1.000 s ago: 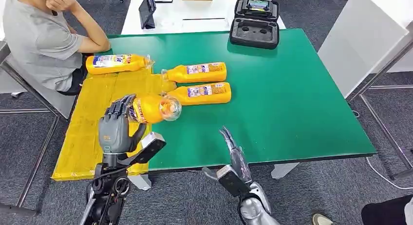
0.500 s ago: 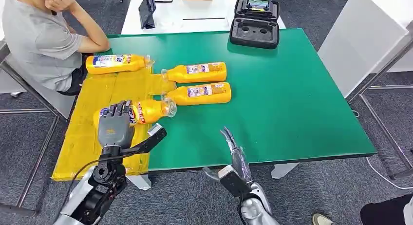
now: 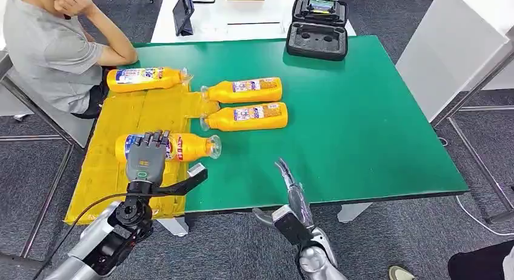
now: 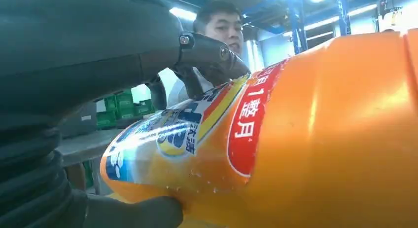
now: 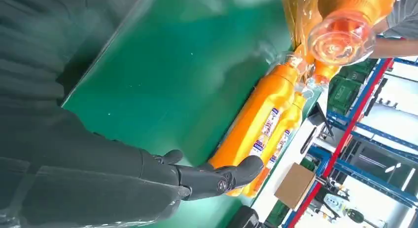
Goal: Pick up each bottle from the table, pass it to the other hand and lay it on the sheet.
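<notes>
left hand clamped over orange plastic bottle above yellow sheet, label part-hidden | right hand fingers apart, holding nothing

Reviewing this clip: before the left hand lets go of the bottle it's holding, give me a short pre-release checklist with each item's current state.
1. Held bottle lies on its side: ok.
2. Its body is over the yellow sheet: ok, clear cap end past the sheet's edge.
3. It rests fully on the sheet: not yet.
4. Left hand grips it: ok.
5. Right hand empty, away from the bottle: ok.
6. Gap to the two bottles on the green table: ok.
</notes>
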